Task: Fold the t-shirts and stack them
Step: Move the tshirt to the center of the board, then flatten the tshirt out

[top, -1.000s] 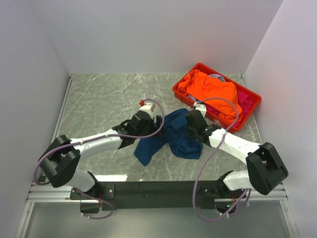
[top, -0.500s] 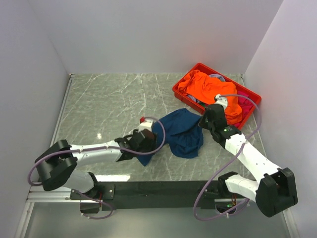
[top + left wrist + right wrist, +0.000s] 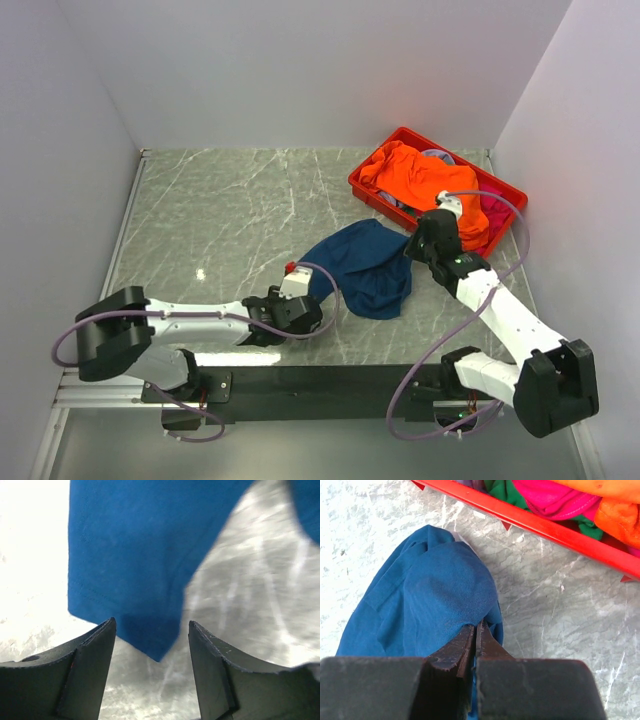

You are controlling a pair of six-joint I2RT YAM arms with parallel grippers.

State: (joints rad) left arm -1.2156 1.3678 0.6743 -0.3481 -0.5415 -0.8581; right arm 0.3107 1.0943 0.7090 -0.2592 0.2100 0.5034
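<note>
In the top view you are looking down from above and behind the arm bases, taking in the whole table (image 3: 220, 200) from a distance. Your left wrist camera is peering forward through its gripper (image 3: 151, 627), low over the table and very close to the blue t-shirt (image 3: 130, 555). Your right wrist camera is facing steeply down past its gripper (image 3: 475, 626), sharing that t-shirt and the red crate (image 3: 545, 528) with the top view.
</note>
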